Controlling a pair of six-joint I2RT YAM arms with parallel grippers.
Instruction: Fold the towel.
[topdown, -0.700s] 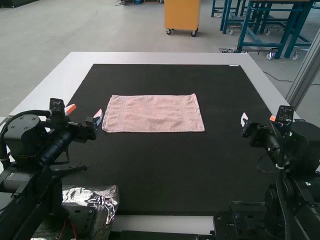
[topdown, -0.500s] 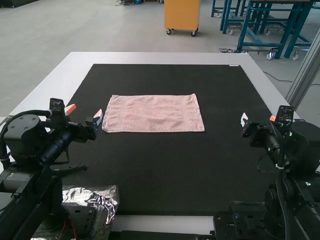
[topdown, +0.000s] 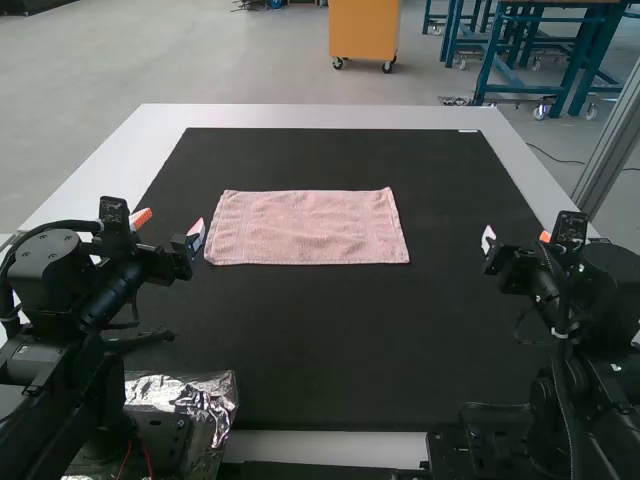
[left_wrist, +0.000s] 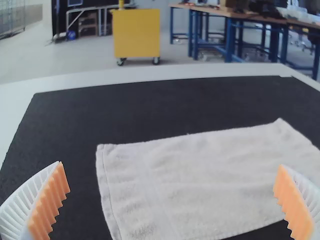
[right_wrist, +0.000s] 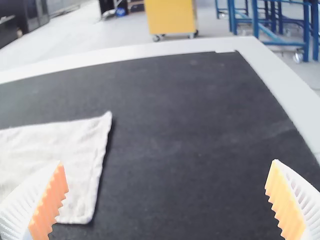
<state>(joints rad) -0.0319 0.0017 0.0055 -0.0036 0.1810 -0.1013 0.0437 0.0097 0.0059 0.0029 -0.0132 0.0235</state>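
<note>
At the far left of the high view stands the left arm (topdown: 95, 300), dark and strung with black cable. Beside its base, at the near left of the table (topdown: 300, 116), is a block covered in crinkled silver foil (topdown: 215, 395), with thin red wires (topdown: 148, 460) in front of it. The left gripper (topdown: 170, 226) hangs over the left part of the black mat (topdown: 450, 340), its white ribbed fingers with orange pads spread wide and nothing held between them. The left wrist view shows the same broad gap, with the towel beyond and partly behind one finger.

Next comes the towel (topdown: 310, 228), pink in the high view, lying flat on the mat as a neat rectangle, left of the middle and toward the far half. Its long sides run across the table; its left end is near the left gripper. How many layers it has cannot be told.

Well apart from the towel's right end, the right gripper (topdown: 516, 240) is over the right side of the mat, also opened wide and empty. The right wrist view shows its two fingers far apart, one overlapping the towel's near corner in the view. A small white strip (topdown: 468, 131) marks the mat's far right corner. The right arm (topdown: 585, 330) stands at the far right.
</note>
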